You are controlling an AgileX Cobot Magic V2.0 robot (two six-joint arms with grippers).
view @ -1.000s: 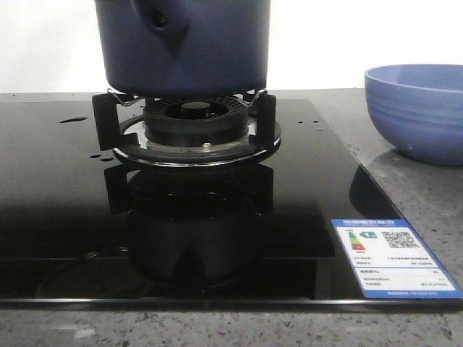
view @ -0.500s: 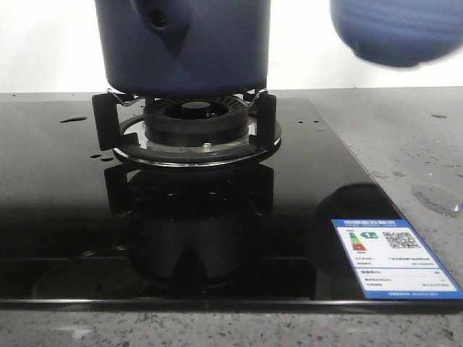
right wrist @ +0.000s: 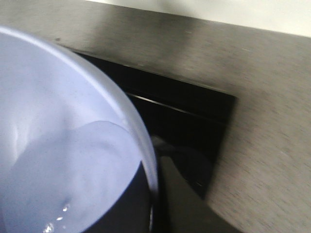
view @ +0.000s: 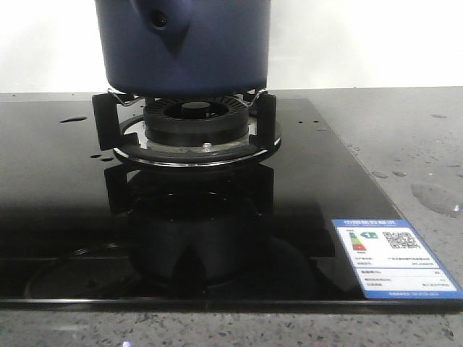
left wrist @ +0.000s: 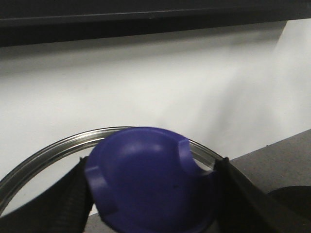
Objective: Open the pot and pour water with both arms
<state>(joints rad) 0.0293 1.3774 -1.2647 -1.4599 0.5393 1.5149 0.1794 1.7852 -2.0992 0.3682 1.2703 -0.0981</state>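
The dark navy pot (view: 184,47) stands on the gas burner (view: 194,123), its holed handle (view: 163,22) facing me; its top is out of frame. My left gripper (left wrist: 153,196) is shut on the blue knob (left wrist: 150,174) of a glass lid with a metal rim (left wrist: 43,158), held in the air. My right gripper (right wrist: 154,204) is shut on the rim of the periwinkle bowl (right wrist: 58,136), one finger inside and one outside. Shiny water drops (right wrist: 56,218) lie in the bowl. A water puddle (view: 434,196) lies on the counter at right. Neither gripper shows in the front view.
The black glass cooktop (view: 65,188) carries the burner stand and a blue-white energy label (view: 391,259) at its front right corner. Grey speckled counter (view: 412,137) lies to the right, with small drops. The cooktop corner (right wrist: 194,121) shows below the bowl.
The periwinkle bowl rose from the counter at right and has left the front view, uncovering a puddle and drops. The pot has not moved.
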